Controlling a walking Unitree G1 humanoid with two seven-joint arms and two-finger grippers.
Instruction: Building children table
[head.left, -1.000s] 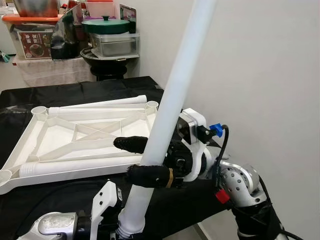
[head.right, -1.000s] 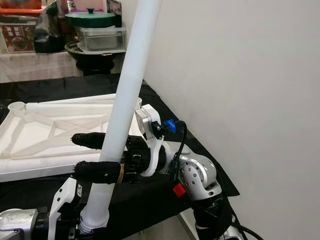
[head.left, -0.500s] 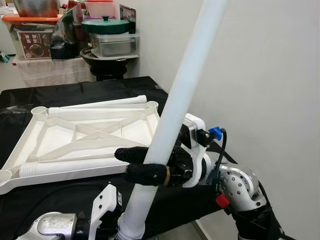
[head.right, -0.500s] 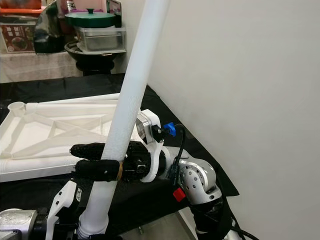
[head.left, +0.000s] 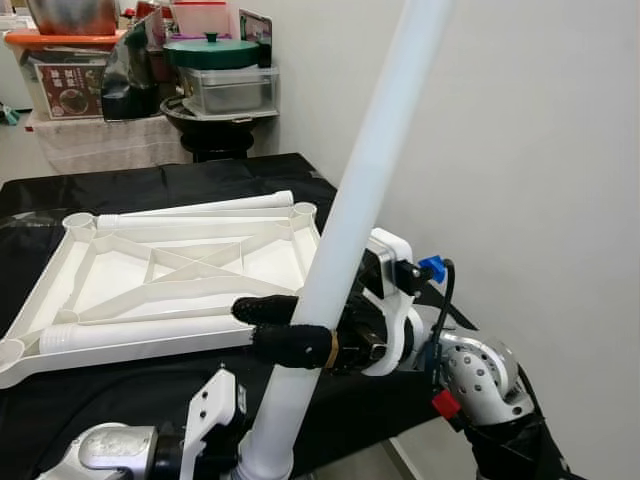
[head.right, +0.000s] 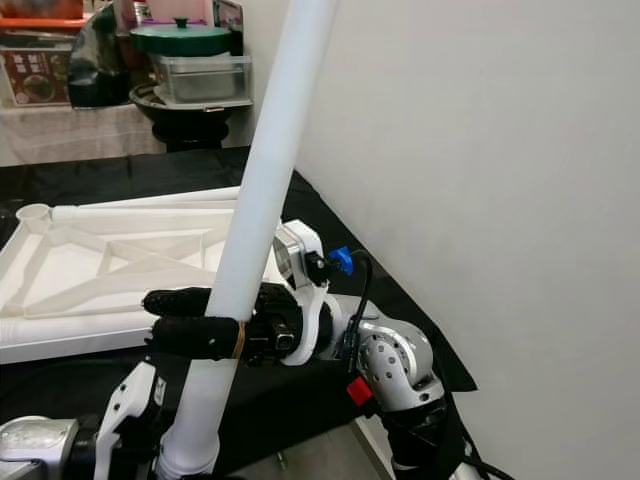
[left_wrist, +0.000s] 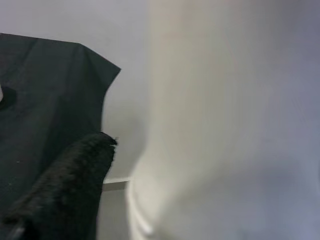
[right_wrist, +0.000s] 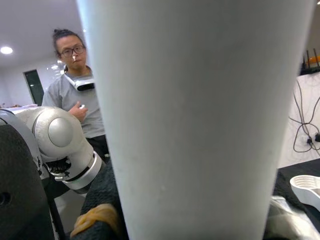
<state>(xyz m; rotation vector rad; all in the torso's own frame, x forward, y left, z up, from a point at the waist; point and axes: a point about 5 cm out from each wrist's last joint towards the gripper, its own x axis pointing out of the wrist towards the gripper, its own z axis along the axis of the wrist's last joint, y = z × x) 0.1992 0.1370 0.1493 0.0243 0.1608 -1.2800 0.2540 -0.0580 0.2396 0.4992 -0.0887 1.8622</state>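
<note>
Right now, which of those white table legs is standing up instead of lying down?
The leg gripped by the right gripper; the other three lie flat on the upturned tabletop.

I see a long white table leg (head.left: 352, 215) standing nearly upright in front of me, leaning toward 1 o'clock, its top out of frame. Behind it, toward 10 o'clock, the white tabletop (head.left: 150, 275) lies upside down and flat (ribbed underside up, round sockets at the corners). Three more white legs lie on it: two (head.left: 195, 209) along the far edge, one (head.left: 140, 331) along the near edge.
</note>
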